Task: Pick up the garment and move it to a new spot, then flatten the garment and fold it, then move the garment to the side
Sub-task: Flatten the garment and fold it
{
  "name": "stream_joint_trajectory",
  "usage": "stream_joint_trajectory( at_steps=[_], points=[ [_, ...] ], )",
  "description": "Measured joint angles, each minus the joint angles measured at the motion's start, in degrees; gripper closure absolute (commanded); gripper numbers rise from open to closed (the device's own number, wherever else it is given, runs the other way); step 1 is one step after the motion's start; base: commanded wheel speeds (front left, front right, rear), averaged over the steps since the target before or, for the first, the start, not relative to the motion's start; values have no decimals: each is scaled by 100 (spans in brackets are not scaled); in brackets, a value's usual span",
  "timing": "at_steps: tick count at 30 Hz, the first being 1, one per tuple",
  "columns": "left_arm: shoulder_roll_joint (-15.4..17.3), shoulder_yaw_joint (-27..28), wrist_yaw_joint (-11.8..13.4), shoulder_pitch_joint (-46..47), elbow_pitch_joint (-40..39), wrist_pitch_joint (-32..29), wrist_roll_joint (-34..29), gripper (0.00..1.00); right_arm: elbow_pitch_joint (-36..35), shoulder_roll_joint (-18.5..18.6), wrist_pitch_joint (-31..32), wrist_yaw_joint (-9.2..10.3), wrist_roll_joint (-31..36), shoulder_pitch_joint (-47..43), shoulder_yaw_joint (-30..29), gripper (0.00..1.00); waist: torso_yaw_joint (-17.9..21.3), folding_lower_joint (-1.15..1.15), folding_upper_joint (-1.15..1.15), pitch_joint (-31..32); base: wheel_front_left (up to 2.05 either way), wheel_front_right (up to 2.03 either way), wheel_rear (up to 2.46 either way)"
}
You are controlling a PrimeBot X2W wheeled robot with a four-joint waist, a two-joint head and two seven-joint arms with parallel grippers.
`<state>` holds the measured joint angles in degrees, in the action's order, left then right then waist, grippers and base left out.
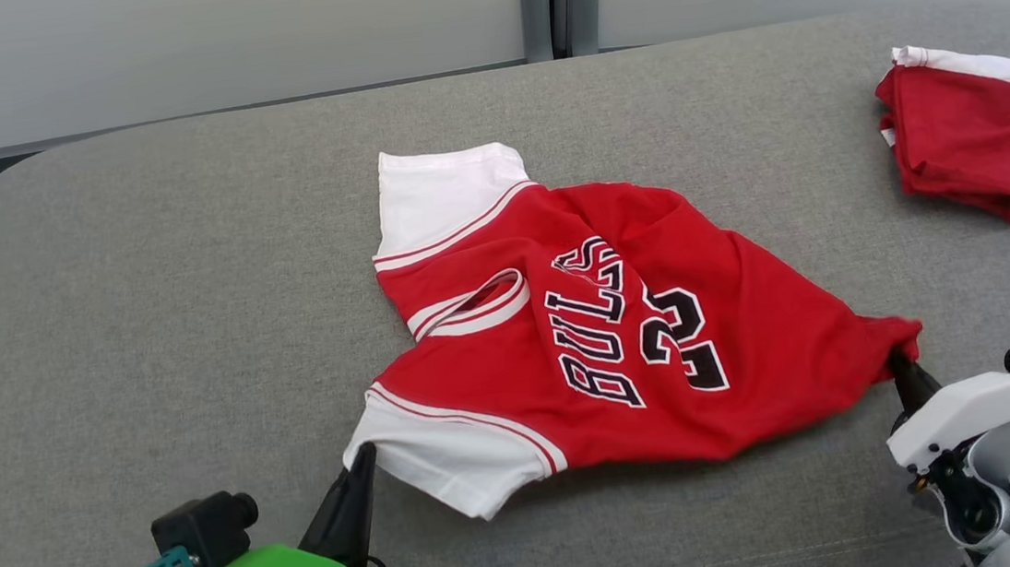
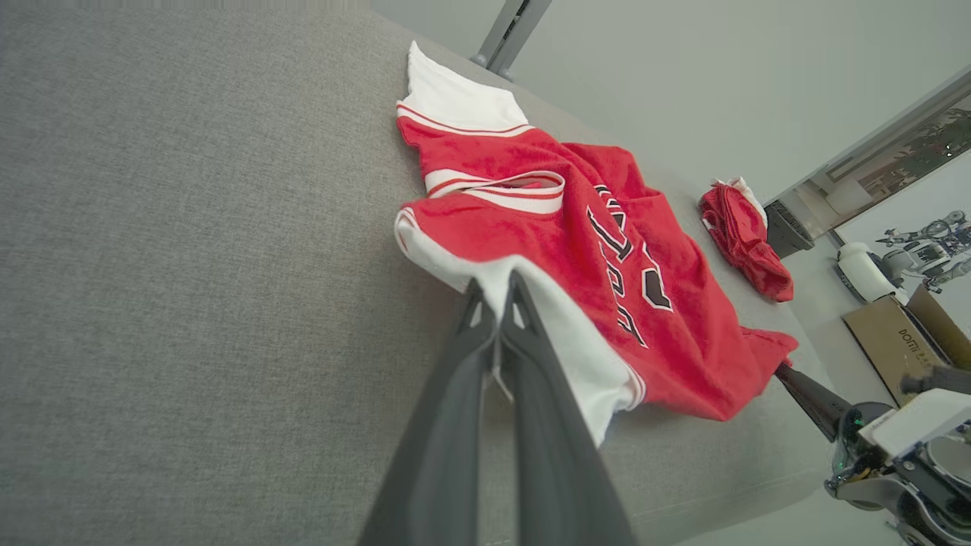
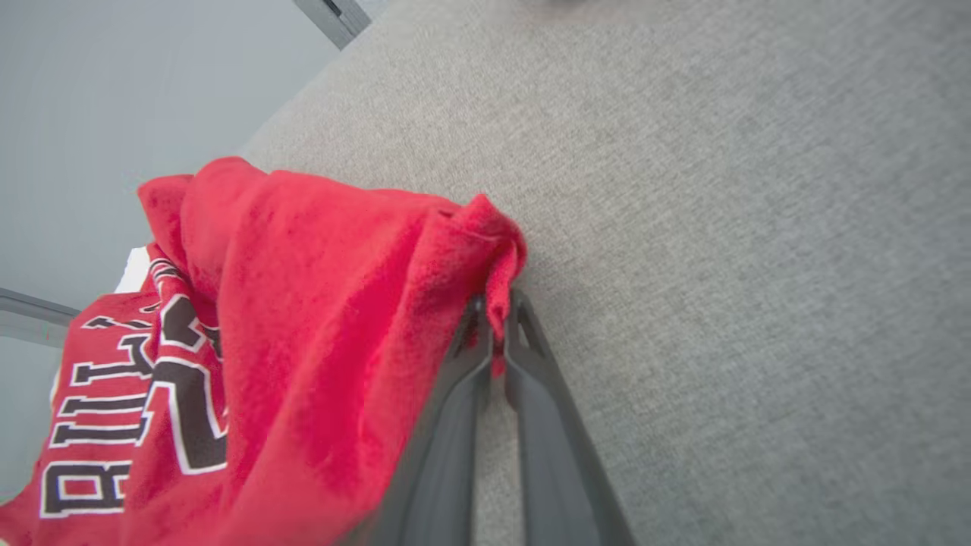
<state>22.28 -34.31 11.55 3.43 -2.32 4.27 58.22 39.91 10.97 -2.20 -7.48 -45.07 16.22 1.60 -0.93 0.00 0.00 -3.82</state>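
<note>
In the head view we see the red jersey lying crumpled in the middle of the grey padded surface. A folded red garment sits well apart at the far right. The left gripper meets the near white sleeve, and the right gripper meets a red hem corner.

In the left wrist view we find the left gripper pressed together on the white sleeve edge.

In the right wrist view we see the right gripper clamped on the bunched red corner of the jersey.
</note>
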Motion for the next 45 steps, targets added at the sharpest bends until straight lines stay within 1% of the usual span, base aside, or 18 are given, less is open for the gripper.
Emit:
stream_joint_trajectory(
  at_steps=[4, 7, 12, 16, 19, 22, 25, 28, 32, 36, 38, 41, 45],
  points=[
    [-45, 265, -93, 71, -144, 16, 297, 100, -591, 142, 174, 0, -411, 4, 80, 100, 45, 0, 0, 95, 0, 0, 0],
    [-55, 434, -105, 277, -252, -13, 416, 100, -1031, 274, 382, 0, -679, 53, 83, 100, 83, 0, 0, 180, 0, 0, 0],
    [68, 597, -82, 843, -321, -204, 399, 100, -1495, 422, 993, 0, -1020, 292, -42, 100, 139, 0, 0, 346, 0, 0, 0],
    [185, 660, 9, 1509, -299, -495, 303, 100, -1581, 481, 1707, 0, -973, 689, -190, 100, 183, 0, 0, 463, 0, 0, 0],
    [205, 736, 68, 2001, -145, -737, 305, 100, -1427, 307, 2308, 0, -959, 1093, -500, 100, 217, 0, 0, 544, 0, 0, 0],
    [216, 787, 107, 2514, 100, -960, 314, 100, -1151, 45, 2887, 1, -856, 1611, -905, 100, 246, 0, 0, 615, 0, 0, 0],
    [161, 795, 109, 3005, 387, -1223, 387, 100, -849, -260, 3371, 1, -536, 2204, -1282, 100, 269, 0, 0, 675, 0, 0, 0],
    [70, 764, 124, 3550, 703, -1591, 483, 100, -534, -515, 3782, 0, -55, 2892, -1680, 100, 282, 0, 0, 733, 0, 0, 0],
    [-83, 768, 410, 4307, 1239, -2175, 682, 100, -68, -680, 4117, 1, 772, 3806, -2239, 100, 262, 0, 0, 804, 0, 0, 0],
    [-137, 805, 725, 5044, 1801, -2549, 705, 100, 244, -773, 4252, 1, 1606, 4626, -2748, 100, 207, 0, 0, 857, 0, 0, 0],
    [-159, 777, 815, 5352, 2076, -2642, 648, 100, 371, -795, 4255, 1, 1949, 4978, -3017, 100, 170, 0, 0, 879, 0, 0, 0],
    [-223, 773, 858, 5792, 2379, -2687, 606, 100, 567, -797, 4273, 1, 2361, 5496, -3348, 100, 119, 0, 0, 911, 0, 0, 0],
    [-400, 825, 822, 6312, 2681, -2590, 573, 100, 878, -812, 4167, 1, 2709, 6085, -3524, 100, 63, 0, 0, 963, 0, 0, 0]
  ],
)
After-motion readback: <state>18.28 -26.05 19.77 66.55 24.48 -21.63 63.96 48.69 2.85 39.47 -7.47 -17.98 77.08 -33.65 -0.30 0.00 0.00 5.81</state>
